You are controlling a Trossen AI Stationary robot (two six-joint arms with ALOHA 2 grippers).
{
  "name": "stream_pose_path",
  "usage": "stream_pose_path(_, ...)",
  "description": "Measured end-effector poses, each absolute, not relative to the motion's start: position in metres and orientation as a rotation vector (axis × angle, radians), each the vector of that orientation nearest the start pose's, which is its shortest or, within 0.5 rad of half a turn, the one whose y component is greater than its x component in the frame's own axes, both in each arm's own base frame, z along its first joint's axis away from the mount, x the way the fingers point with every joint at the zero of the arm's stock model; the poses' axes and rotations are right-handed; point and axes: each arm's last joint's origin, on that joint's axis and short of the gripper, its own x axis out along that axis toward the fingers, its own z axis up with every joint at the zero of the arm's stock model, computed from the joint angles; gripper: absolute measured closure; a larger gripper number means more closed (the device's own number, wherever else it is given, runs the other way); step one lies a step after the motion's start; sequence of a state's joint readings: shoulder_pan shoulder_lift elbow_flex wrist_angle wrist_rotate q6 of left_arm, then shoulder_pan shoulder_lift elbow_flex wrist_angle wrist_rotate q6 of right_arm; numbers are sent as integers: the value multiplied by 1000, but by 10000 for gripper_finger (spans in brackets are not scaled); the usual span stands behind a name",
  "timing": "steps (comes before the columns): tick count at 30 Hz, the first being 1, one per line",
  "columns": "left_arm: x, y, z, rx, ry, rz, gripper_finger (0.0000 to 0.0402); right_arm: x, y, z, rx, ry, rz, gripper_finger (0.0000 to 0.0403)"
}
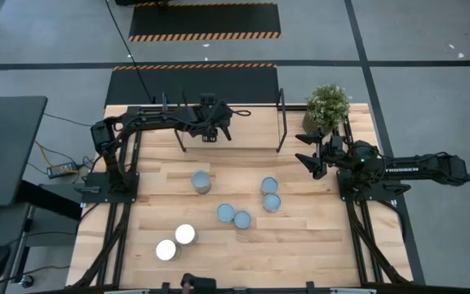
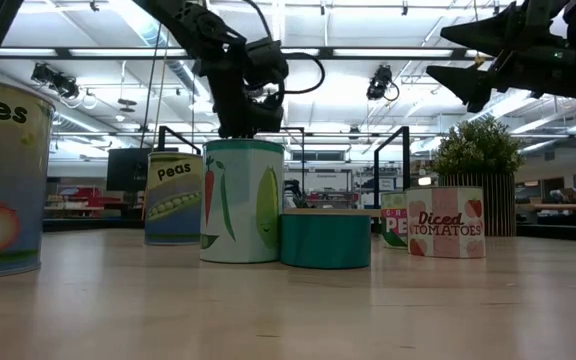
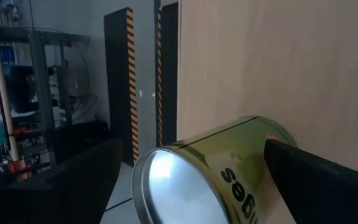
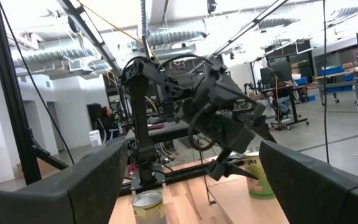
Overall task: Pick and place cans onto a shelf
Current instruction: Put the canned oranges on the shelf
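Note:
My left gripper (image 1: pixel 215 131) reaches over the shelf (image 1: pixel 281 122) at the table's far side, open and slanting down. A yellow-green can with a silvery top (image 3: pixel 179 186) stands between its fingers, base toward the light wooden board; it also shows in the right wrist view (image 4: pixel 261 177). The arm hides it from above. Several more cans stand on the tabletop: one alone (image 1: pixel 201 181), two pairs (image 1: pixel 271 193) (image 1: pixel 233 216), and two white-topped ones (image 1: pixel 175 242) nearer the front. My right gripper (image 1: pixel 312 155) waits open and raised at the right, holding nothing. My left gripper has one finger on each side of the yellow-green can. One finger (image 3: pixel 316 186) lies in front of the can's side (image 3: pixel 253 140), and I cannot tell whether it touches. A strip of floor shows between the other finger (image 3: pixel 73 186) and the can's top.
A potted green plant (image 1: pixel 327 104) stands at the far right corner, close behind my right gripper. The shelf's black uprights (image 1: pixel 166 106) rise on either side of my left gripper. In the low view, labelled cans (image 2: pixel 243 200) (image 2: pixel 446 222) line the middle of the table.

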State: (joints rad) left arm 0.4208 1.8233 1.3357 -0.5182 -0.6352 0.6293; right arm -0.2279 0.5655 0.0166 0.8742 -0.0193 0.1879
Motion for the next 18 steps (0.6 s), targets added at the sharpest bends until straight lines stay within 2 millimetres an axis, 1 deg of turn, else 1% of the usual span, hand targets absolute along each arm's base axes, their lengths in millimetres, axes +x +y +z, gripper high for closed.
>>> stream_pose_path(7,329,190,220,590,1329,608,4,126,-29,199,146,-342,-176,30)
stream_pose_path(18,319,212,221,629,1347,578,4,126,-29,199,149,-342,-175,30)
